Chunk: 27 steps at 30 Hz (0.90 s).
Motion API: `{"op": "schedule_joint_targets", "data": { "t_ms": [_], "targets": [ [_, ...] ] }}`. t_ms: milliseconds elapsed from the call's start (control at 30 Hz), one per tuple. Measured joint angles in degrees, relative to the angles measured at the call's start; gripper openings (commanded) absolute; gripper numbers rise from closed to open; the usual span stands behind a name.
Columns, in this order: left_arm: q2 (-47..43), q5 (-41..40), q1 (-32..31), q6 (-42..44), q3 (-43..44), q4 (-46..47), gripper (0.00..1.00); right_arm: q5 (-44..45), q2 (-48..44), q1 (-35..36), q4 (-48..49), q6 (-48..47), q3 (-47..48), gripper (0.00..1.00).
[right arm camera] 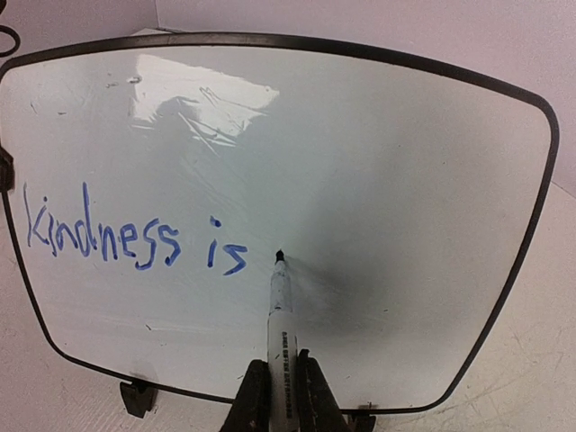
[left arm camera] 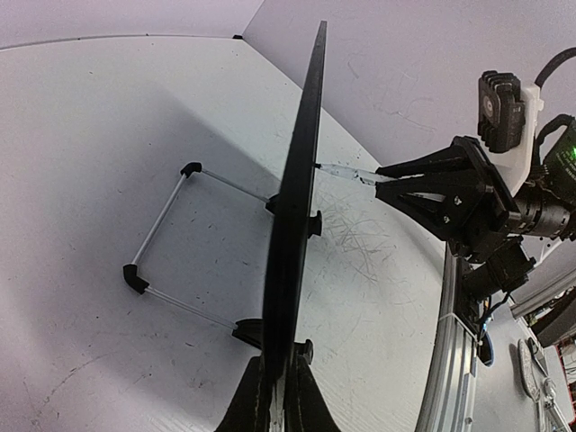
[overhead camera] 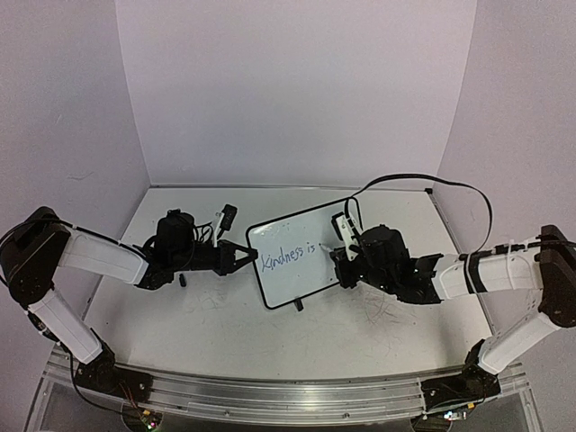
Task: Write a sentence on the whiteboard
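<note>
Left gripper is clamped on the whiteboard's side edge, and the board stands upright mid-table. Right gripper pinches a marker, whose tip touches the board just right of the blue sentence, which reads "Kindness is".

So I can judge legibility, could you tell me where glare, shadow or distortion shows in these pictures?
Right wrist: glare patch upper left on the whiteboard, shadow right of the marker tip, frame bowed by the lens; left wrist: table edge curves; top external: writing small.
</note>
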Motion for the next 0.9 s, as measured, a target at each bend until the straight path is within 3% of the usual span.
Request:
{"op": "schedule_joint_targets", "data": {
  "t_ms": [900],
  "targets": [
    [0.00, 0.00, 0.00, -0.01, 0.00, -0.01, 0.00, -1.02, 0.00, 0.00, 0.07, 1.31, -0.66, 0.00]
  ]
}}
